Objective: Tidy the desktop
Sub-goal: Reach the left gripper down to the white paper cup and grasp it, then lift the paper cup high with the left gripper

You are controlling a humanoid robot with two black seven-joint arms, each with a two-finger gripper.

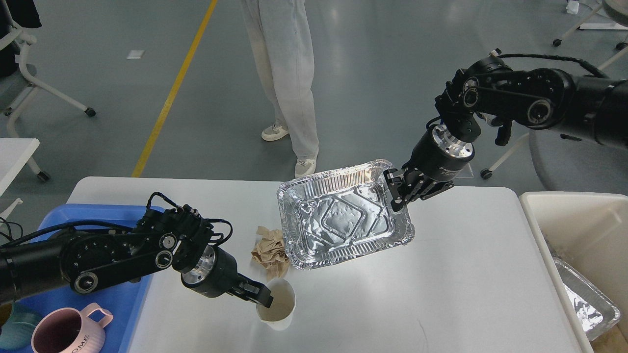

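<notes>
The white desktop (456,274) fills the lower middle of the head view. My right gripper (395,192) is shut on the right rim of an empty foil tray (338,218) and holds it tilted, lifted off the desktop. My left gripper (262,297) is shut on the rim of a white paper cup (280,308) that stands near the desktop's front edge. A crumpled brown paper napkin (270,250) lies on the desktop between the cup and the tray.
A blue plastic tray (125,304) at the left holds a pink mug (68,332) and a teal cup (14,323). A cream-white bin (576,235) at the right holds another foil tray (586,301). A person (287,73) stands behind the desktop.
</notes>
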